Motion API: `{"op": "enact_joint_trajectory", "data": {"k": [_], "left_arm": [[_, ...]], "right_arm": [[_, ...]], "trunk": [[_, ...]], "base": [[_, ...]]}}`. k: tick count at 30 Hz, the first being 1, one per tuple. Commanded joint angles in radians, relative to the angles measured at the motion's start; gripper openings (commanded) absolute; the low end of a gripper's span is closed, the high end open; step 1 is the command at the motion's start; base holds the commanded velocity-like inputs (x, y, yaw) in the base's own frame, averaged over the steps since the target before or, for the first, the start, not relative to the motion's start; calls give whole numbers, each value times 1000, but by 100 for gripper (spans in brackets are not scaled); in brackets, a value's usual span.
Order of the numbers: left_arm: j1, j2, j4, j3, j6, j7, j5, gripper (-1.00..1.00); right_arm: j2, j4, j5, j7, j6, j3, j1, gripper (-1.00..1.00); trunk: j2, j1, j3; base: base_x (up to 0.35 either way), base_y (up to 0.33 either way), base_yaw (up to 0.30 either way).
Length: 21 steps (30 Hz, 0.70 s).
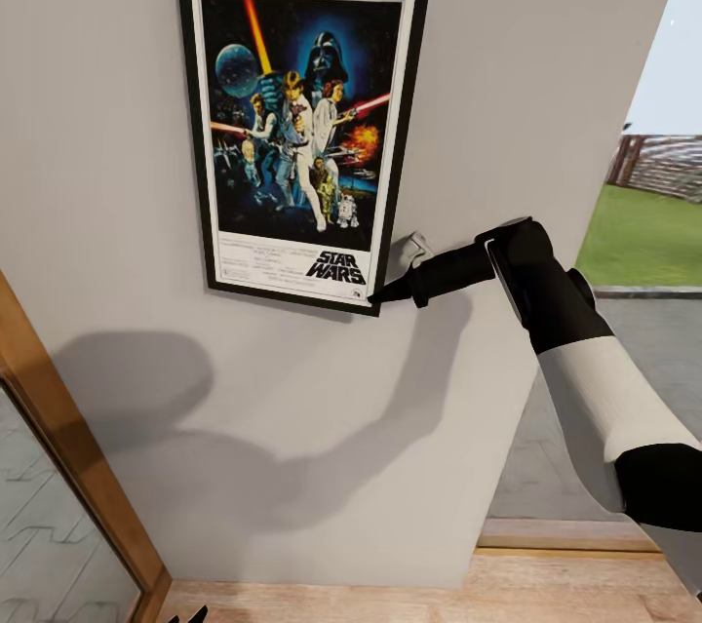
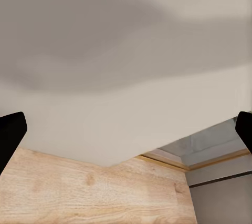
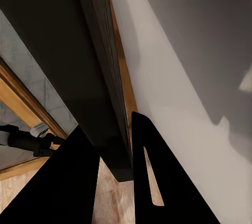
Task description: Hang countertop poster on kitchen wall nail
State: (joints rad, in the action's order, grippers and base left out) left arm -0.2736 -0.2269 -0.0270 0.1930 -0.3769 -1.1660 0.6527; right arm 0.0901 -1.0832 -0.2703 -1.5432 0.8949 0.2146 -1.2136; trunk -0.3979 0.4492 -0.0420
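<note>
The black-framed Star Wars poster (image 1: pixel 297 131) is held just off the light grey wall (image 1: pixel 292 428), slightly tilted. My right gripper (image 1: pixel 376 293) reaches in from the right and is shut on the poster's lower right corner. In the right wrist view the dark frame edge of the poster (image 3: pixel 79 50) runs between the two black fingers (image 3: pixel 152 182) of the right gripper (image 3: pixel 109 121). My left gripper (image 2: pixel 126 129) is open and empty, hanging low and facing the wall's foot and the wood floor (image 2: pixel 94 192). Any wall nail is hidden behind the poster. The kitchen countertop is out of view.
A wood-framed glass panel (image 1: pixel 58 447) slants along the lower left. To the right the wall ends at an opening onto paving and grass (image 1: pixel 643 233). Light wood floor (image 1: pixel 439 603) runs along the wall's base.
</note>
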Motion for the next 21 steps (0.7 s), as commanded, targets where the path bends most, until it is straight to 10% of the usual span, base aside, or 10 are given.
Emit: {"op": "enact_joint_trajectory", "data": {"k": [1,21], "left_arm": [[-1,0,1,8,-5,-3,-7,100],[-1,0,1,8,-5,-3,-7,100]], "right_arm": [[0,1,-15,-11,13,0,-1,-100],[1,0,-15,-11,14,0,-1,-100]], "trunk": [[-2,1,-2],[-2,1,-2]], "base": [[0,0,0],[0,0,0]]}}
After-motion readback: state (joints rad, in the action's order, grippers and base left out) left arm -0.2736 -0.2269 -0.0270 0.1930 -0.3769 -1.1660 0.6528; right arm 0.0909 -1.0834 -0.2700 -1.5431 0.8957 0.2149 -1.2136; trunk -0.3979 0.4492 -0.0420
